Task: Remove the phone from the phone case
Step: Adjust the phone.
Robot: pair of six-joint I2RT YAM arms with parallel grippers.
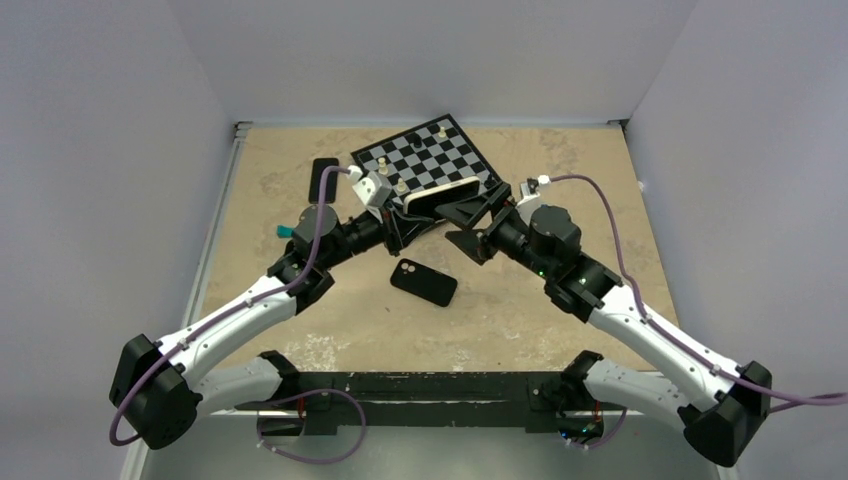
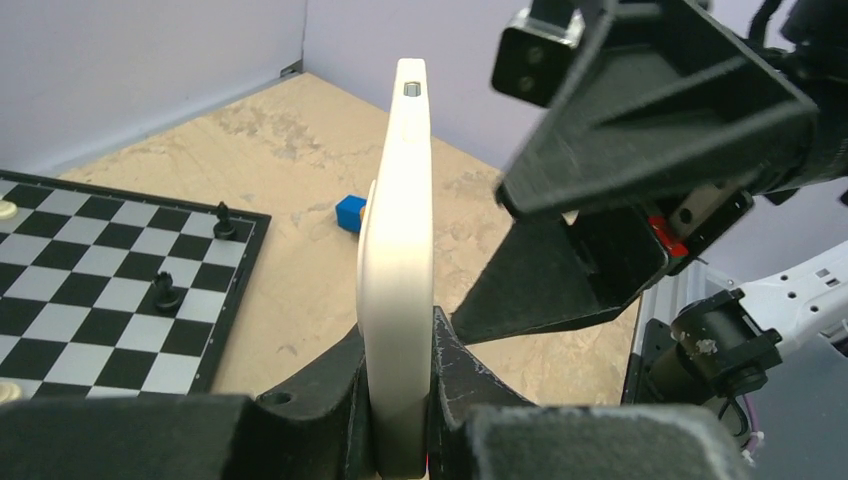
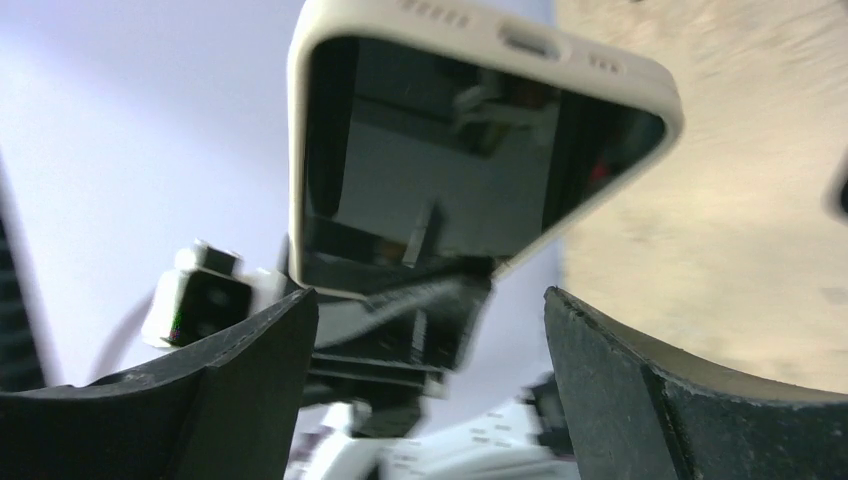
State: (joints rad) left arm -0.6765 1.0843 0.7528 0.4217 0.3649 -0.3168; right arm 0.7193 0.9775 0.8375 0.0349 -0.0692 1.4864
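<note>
The phone (image 1: 441,192) has a white rim and a black screen. It is held up off the table over the near edge of the chessboard, and my left gripper (image 1: 408,216) is shut on its left end. In the left wrist view the phone (image 2: 398,240) stands edge-on between my left gripper's (image 2: 400,345) jaws. My right gripper (image 1: 466,226) is open just to the phone's right, its jaws wide apart and holding nothing. The right wrist view shows the phone's screen (image 3: 440,150) above the open right gripper (image 3: 430,330). The black phone case (image 1: 424,282) lies empty and flat on the table below both grippers.
A chessboard (image 1: 430,155) with a few pieces lies at the back centre, also in the left wrist view (image 2: 100,280). A second flat black rectangle (image 1: 322,178) lies to its left. A small blue block (image 2: 350,212) sits on the table. Walls enclose three sides.
</note>
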